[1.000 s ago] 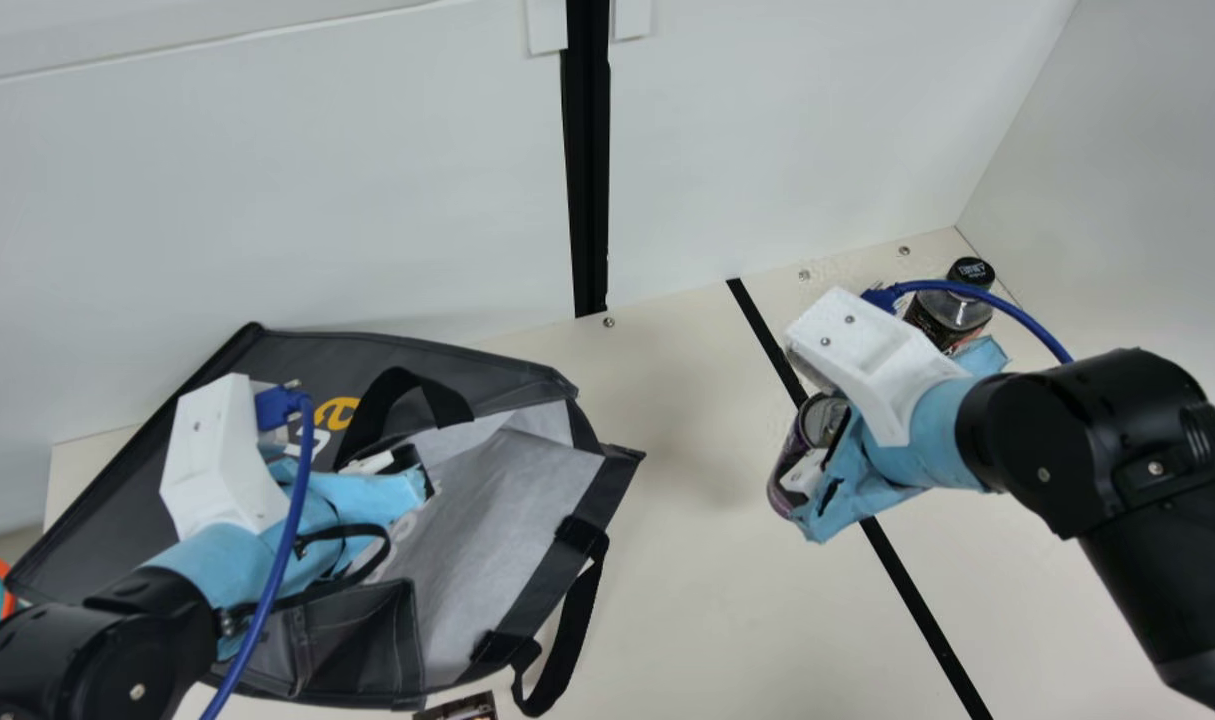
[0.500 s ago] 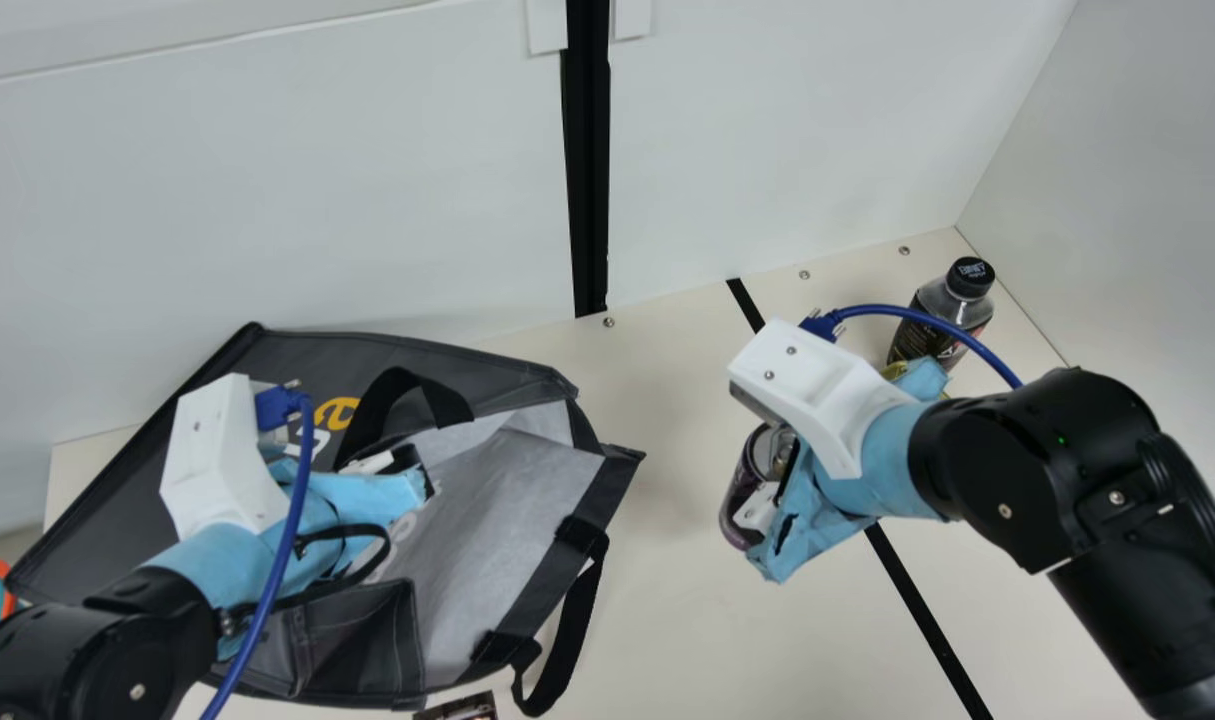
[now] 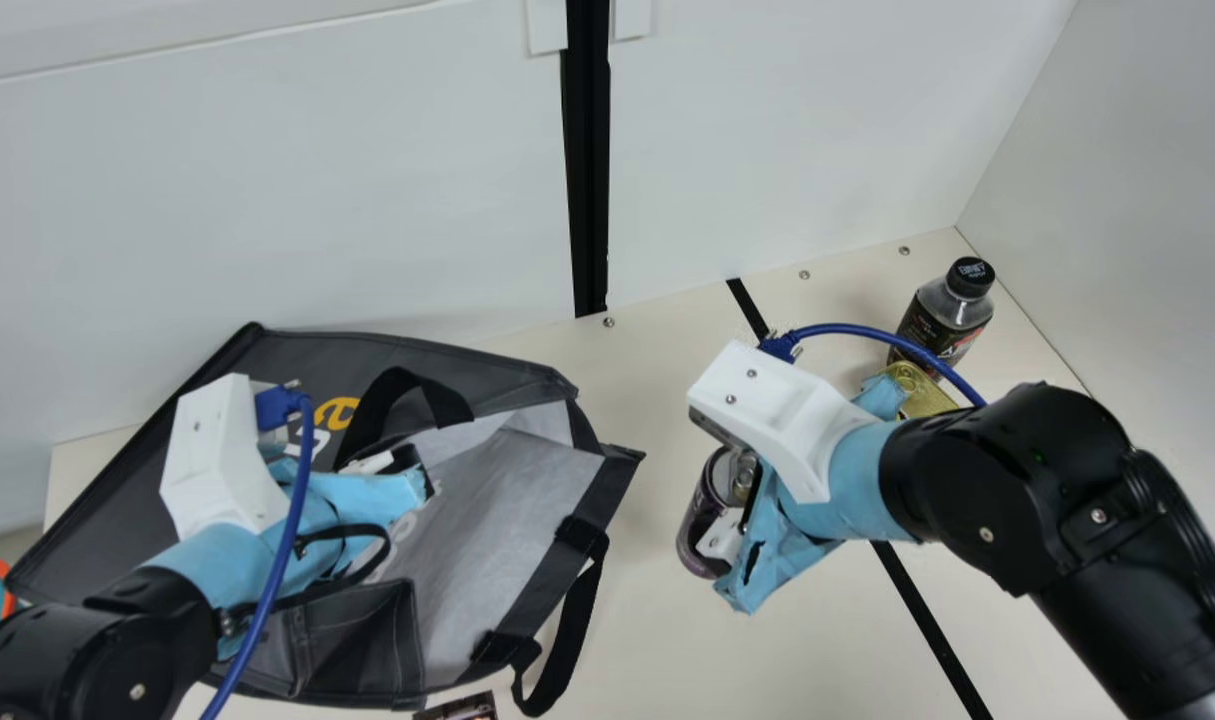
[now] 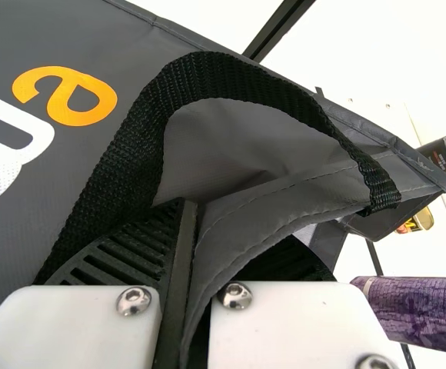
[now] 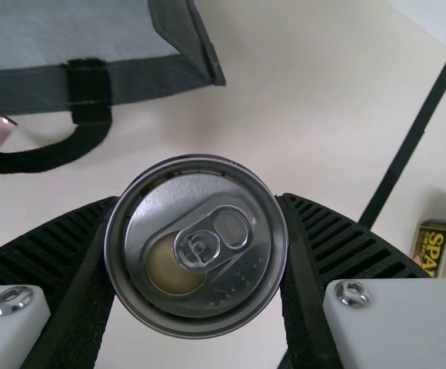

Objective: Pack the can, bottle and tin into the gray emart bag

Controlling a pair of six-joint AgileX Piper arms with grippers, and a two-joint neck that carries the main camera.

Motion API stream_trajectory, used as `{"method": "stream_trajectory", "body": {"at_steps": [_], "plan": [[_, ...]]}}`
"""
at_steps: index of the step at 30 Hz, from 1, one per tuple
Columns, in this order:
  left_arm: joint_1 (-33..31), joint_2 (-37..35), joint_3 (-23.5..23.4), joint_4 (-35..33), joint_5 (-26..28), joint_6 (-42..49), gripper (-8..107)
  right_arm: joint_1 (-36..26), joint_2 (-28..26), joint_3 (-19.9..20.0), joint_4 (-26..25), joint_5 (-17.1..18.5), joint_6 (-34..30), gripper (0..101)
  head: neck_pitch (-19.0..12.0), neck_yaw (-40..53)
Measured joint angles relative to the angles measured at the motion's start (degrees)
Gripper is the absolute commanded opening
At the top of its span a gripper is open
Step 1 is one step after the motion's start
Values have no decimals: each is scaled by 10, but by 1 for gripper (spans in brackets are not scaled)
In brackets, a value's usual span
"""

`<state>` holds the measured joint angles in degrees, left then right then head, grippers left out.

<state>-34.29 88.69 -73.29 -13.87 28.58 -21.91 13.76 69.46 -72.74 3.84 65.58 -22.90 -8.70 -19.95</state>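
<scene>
Right gripper [image 3: 725, 500] clasping a purple metal can [image 3: 695, 528];
can right of the gray fabric bag [image 3: 507, 510], its edge pinched by left gripper [image 3: 412, 468]; black-capped dark bottle [image 3: 935, 325], gold metal tin [image 3: 915, 388] farther right.

Main view looks down; closer wrist views share the bag [image 3: 497, 375].

A stretch of bare table [image 3: 652, 570] leaves passage between the can [image 3: 700, 510] and the bag [image 3: 467, 365]. Above the pale lining [image 3: 512, 500] there is room, but the left gripper [image 3: 410, 478] and one strap [image 3: 365, 412] obstruct its other side. Another strap [image 3: 570, 620] loops onto the table.
</scene>
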Motion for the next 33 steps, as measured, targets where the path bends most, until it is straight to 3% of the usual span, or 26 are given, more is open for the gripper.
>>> {"method": "stream_trajectory", "body": {"at_steps": [33], "plan": [[0,0,0,0,0,0,10,-8,-46,19,198,-118,-116,0,0,1]]}}
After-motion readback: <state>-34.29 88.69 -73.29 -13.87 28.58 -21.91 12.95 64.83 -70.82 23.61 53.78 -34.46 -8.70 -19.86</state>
